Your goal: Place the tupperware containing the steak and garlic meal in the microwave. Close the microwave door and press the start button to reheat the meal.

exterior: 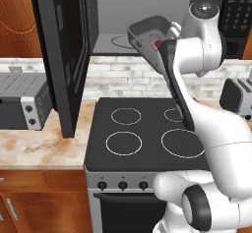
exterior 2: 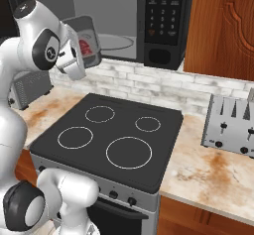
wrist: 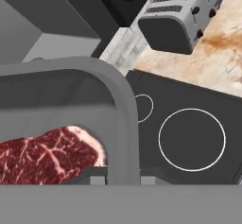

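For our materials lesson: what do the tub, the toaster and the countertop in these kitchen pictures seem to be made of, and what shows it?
Tupperware: probably plastic, smoky-grey and semi-matte; thick moulded rim, rounded corners.
Toaster: looks like brushed metal, silver-grey with dark end panels.
Countertop: seems polished stone or an imitation; beige with rusty mottled veins.

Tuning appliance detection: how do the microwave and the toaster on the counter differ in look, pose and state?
The microwave is a black box mounted above the stove; the toaster is silver and stands on the marbled counter. The microwave is far larger, with a white-labelled keypad; the toaster has top slots and small front knobs. The microwave door hangs open on a grey cavity; the toaster has no door. Both are box-shaped.
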Controlling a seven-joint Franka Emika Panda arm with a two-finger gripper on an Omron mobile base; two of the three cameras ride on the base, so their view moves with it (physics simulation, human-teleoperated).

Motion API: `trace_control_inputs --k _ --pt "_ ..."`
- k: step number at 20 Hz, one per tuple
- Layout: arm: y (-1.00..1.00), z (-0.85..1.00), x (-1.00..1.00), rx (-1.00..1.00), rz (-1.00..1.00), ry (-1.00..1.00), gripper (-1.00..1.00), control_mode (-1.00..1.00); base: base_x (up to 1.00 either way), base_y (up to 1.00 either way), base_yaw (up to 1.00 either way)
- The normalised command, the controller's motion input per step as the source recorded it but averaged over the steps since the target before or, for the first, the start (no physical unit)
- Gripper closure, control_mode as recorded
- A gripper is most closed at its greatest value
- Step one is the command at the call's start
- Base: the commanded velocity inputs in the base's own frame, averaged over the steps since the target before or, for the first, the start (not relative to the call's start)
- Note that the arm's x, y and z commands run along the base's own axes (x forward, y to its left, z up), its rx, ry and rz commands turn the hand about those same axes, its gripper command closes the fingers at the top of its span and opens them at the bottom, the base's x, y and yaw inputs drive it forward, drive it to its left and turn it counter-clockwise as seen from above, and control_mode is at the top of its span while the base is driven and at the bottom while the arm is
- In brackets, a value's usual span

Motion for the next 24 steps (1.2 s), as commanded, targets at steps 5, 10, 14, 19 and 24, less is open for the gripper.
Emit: trace_control_inputs --k 5,10,14,19,24 --pt "-0.12 0.00 0.53 -0.01 0.01 0.00 1.00 -1.00 0.00 0.00 0.00" --pt "-0.07 0.00 0.60 0.00 0.00 -0.01 1.00 -1.00 0.00 0.00 0.00" --pt "-0.05 0.01 0.61 0.00 0.00 0.00 1.00 -1.00 0.00 0.00 0.00" --pt "0.00 0.14 0.57 0.00 0.00 0.00 1.00 -1.00 0.00 0.00 0.00" --pt "0.00 0.27 0.55 0.00 0.00 0.00 1.00 -1.00 0.00 0.00 0.00"
